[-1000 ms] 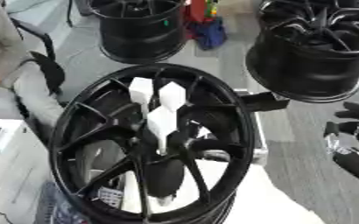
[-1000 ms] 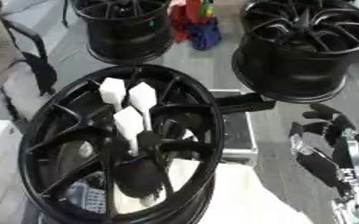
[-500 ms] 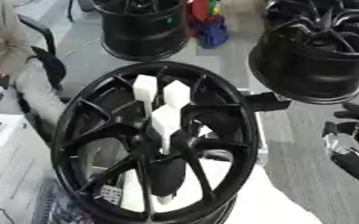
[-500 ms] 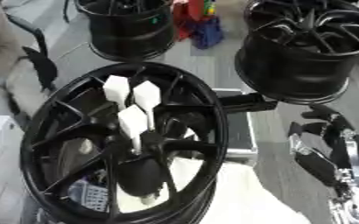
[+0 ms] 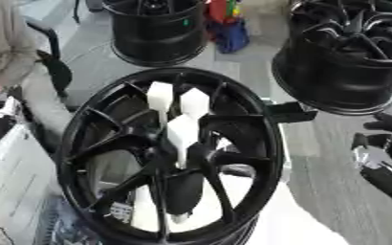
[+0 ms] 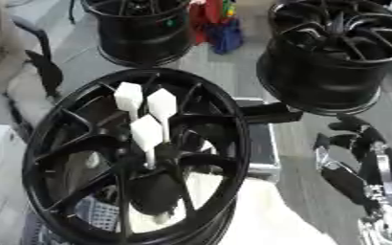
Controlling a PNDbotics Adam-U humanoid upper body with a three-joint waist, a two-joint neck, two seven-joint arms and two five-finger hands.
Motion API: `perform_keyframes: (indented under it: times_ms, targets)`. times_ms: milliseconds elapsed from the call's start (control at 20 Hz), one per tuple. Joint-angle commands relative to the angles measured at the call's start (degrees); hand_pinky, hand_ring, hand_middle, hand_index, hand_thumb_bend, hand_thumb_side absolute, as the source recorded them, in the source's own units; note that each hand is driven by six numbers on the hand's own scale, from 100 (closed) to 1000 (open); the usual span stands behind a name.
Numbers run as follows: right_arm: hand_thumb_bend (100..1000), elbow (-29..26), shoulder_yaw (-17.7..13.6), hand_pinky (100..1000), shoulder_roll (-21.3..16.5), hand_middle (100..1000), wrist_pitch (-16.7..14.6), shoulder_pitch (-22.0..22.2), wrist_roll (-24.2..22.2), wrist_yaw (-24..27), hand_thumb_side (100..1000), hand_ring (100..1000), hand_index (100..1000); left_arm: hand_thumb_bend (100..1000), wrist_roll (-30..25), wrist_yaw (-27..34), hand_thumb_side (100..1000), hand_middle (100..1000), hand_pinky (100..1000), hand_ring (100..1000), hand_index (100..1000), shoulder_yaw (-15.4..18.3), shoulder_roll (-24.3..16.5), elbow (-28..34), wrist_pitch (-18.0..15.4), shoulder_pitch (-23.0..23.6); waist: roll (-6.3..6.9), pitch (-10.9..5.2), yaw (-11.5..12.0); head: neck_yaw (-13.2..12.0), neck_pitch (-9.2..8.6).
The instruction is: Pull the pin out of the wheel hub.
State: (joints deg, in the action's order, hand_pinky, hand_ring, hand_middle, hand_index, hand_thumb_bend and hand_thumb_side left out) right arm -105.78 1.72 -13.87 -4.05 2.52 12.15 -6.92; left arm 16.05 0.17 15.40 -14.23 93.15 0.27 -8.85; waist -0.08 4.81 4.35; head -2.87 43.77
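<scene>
A large black multi-spoke wheel hub [image 5: 170,153] fills the centre and lower left of the frame, lying tilted with its open face turned up toward the camera. Three white pins stand in its centre: one [image 5: 159,97] at upper left, one [image 5: 194,103] just beside it to the right, and a third [image 5: 182,135] lower, nearest the hub's middle. Each has a blocky white head on a thin stem, its long axis running from the head at the top of the frame down into the hub. A white surface [image 6: 96,213] shows behind the lower spokes, but no writing or brand on it can be read. The right hand [image 6: 356,158] sits at the right edge, well apart from the wheel hub, its black fingers [image 6: 351,127] relaxed and slightly bent, holding nothing. Two more black wheels stand behind, one [image 5: 156,28] at top centre and one [image 5: 350,57] at upper right. Red and blue objects [image 5: 226,26] lie between them.
</scene>
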Motion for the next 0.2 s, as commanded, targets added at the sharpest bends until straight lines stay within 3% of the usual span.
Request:
perform_keyframes:
  times_ms: [50,200]
  targets:
    - [185,-0.56,-0.50,731,-0.40,660,-0.06,-0.48,0.09,0.27,100,593,808,436,0.52,-0.26,184,632,592,528,729,0.54,0.02,0.63,0.12,-0.25,0.05,-0.47,0.07,0.00,-0.29]
    - [184,-0.60,-0.45,731,-0.49,660,-0.09,-0.55,0.01,0.27,100,593,808,437,0.26,-0.39,187,633,593,528,729,0.48,0.29,0.56,0.16,-0.24,0.02,-0.39,0.08,-0.18,-0.08]
